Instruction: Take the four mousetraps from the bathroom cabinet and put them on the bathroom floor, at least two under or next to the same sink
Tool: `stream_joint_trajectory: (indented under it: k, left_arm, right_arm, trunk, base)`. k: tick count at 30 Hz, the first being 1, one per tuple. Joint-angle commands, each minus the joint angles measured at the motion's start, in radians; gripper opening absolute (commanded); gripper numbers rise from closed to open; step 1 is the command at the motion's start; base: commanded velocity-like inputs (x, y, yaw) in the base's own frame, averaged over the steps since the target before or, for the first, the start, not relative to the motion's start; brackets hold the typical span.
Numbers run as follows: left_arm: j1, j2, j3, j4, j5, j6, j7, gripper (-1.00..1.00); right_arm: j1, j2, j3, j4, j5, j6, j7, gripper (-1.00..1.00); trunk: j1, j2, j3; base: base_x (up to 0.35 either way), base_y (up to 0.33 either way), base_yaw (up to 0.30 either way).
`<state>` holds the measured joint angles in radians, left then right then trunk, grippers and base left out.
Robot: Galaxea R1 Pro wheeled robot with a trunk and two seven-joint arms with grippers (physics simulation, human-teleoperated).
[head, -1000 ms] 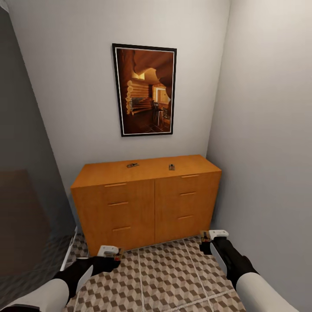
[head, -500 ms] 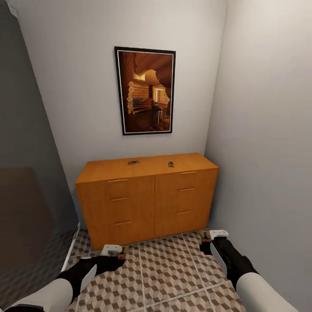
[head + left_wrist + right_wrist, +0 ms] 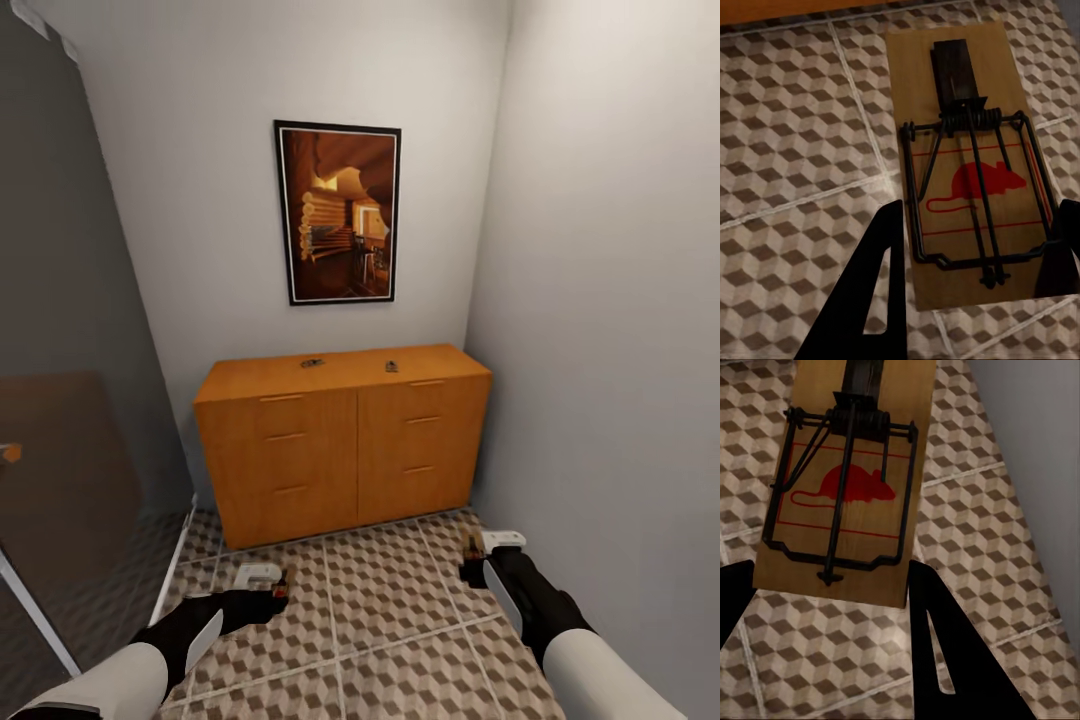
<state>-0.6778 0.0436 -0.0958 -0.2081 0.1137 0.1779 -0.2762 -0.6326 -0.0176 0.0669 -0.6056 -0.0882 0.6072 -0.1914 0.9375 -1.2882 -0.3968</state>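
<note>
view: the whole picture has shifted since a second ago, so that's the camera pulling back, not stuff moving

cabinet point(image 3: 340, 440): looks smaller and sits higher in the head view than before, and a bit further right

bathroom floor point(image 3: 390, 610): way more tile showing between the cabinet and the arms now

picture on the wall point(image 3: 340, 212): drifted down and looks a bit smaller

mousetraps on top point(image 3: 312, 363) point(image 3: 391, 367): tinier specks than earlier, same spots on the cabinet top

left side: the dark glassy panel point(image 3: 60, 420) takes up more of the view, its pale frame edge now showing
</note>
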Motion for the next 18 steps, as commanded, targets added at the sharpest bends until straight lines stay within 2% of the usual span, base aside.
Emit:
stream_joint_trajectory:
  k: [1,18]
  left_arm:
    - [0.0,0.001,-0.009,-0.002,0.009,0.006,0.002,-1.0]
    - [0.0,0.001,-0.009,-0.001,0.009,0.005,0.003,-1.0]
  right_arm:
    - [-0.001,-0.001,0.007,-0.001,-0.013,0.004,-0.008,-1.0]
    - [0.0,-0.001,0.007,0.0,-0.013,0.004,-0.01,-1.0]
  trunk:
    - [-0.001,-0.001,-0.001]
    - [-0.001,-0.001,-0.001]
  base:
    - [-0.346,0.0,0.0]
    - [-0.347,0.0,0.0]
